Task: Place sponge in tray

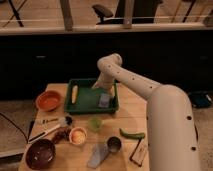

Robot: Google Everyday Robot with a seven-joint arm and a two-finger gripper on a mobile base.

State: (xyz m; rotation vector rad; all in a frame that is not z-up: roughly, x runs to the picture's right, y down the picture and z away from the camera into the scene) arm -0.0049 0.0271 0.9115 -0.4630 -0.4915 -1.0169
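Observation:
The dark green tray (85, 106) stands at the back middle of the wooden table. The pale blue-grey sponge (104, 100) lies inside it, at its right side. A yellow corn cob (74, 92) lies at the tray's left side. My gripper (103, 90) hangs over the tray's right part, just above the sponge; the white arm reaches to it from the right.
An orange bowl (48, 100) stands left of the tray. In front are a small green cup (94, 123), a brush (47, 127), a dark brown bowl (40, 153), a small bowl (78, 135), a grey-blue elongated object (97, 155), a metal cup (114, 144) and a green pepper (132, 134).

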